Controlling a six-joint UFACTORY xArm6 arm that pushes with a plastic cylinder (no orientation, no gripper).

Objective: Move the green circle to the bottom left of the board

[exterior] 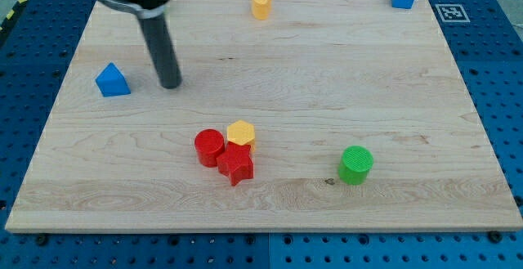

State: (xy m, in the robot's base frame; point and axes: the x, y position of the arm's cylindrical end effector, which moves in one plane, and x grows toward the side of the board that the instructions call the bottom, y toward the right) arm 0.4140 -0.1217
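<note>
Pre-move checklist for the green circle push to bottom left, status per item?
1. Target visible: green circle sits at the view's lower right, upright. ok
2. My tip located: upper left, just right of the blue triangular block, far from the green circle. ok
3. Tip on the pushing side, right of the green circle: not ok
4. Leftward path clear: red cylinder, red star block and yellow hexagon are clustered in the way. not ok
5. Bottom-left corner of the board free: ok
</note>
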